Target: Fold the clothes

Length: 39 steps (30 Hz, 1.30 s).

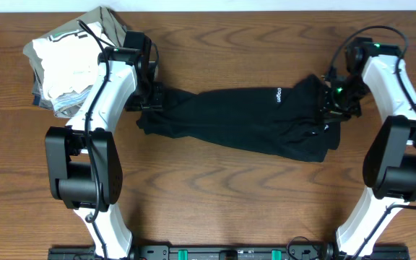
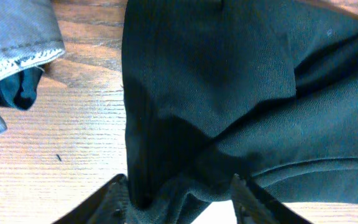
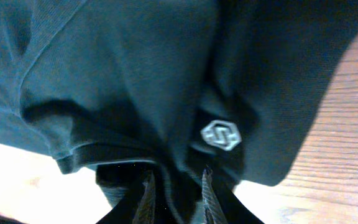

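**While both tools stand at its ends, the clothes lie stretched across the surface**

Where the overhead view reaches, the brown wooden surface (image 1: 215, 195) fills almost all of it, and only a pale strip (image 1: 266, 3) of the room shows along the top edge. The clothes (image 1: 237, 119), one black garment, lie in the middle as a long band from left to right. A stack of folded garments (image 1: 71, 61) sits at the far left corner, apart from the black band.

The left tool (image 1: 146, 97) is at the left end of the clothes. In its wrist view the left tool (image 2: 182, 196) has its fingers (image 2: 118, 198) well apart, and a loose bunch of black cloth fills the gap; it looks open.

The right tool (image 1: 334, 101) is at the right end. Its wrist view shows the right tool (image 3: 178, 193) with a narrow gap between the fingers (image 3: 146, 196) and a fold of cloth inside. I cannot tell if it presses the fold.

Only the overhead view shows the small white print (image 1: 279, 94). Only the right wrist view shows a grey hexagonal badge (image 3: 221, 135). Only the left wrist view shows the grey hem (image 2: 17, 59) with pale stitching beside the clothes.
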Available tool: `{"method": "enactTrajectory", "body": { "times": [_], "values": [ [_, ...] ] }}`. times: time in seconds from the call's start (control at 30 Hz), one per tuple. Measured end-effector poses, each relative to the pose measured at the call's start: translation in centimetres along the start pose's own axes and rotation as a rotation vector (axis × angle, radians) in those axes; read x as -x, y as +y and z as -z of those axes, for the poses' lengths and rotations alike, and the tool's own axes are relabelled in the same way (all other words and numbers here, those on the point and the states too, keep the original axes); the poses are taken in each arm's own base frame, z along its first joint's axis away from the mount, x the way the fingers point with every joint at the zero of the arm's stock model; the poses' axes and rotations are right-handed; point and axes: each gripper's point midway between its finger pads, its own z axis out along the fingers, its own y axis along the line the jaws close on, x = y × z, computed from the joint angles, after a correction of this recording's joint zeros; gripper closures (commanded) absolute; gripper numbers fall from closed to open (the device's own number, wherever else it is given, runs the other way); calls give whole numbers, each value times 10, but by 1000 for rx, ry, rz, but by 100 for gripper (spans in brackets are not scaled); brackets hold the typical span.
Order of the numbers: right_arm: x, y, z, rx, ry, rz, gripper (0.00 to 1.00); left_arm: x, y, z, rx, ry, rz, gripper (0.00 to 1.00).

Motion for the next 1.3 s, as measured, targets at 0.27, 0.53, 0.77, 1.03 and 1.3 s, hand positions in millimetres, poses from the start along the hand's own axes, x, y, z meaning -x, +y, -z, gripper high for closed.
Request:
{"method": "enactTrajectory", "body": {
  "times": [0.27, 0.53, 0.77, 1.03, 1.3],
  "values": [
    [19, -23, 26, 50, -105, -43, 50, 11, -2, 10, -8, -37, -4, 26],
    [24, -26, 42, 78, -163, -41, 46, 9, -3, 12, -29, -24, -30, 21],
    [28, -25, 42, 82, -180, -25, 45, 10, 11, 6, -126, -6, -16, 18],
    [28, -24, 42, 88, -183, -18, 45, 1, -1, -27, -308, 79, -77, 19],
    [29, -22, 43, 97, -188, -9, 45, -4, -7, -47, -351, 123, -104, 20]
  ]
}}
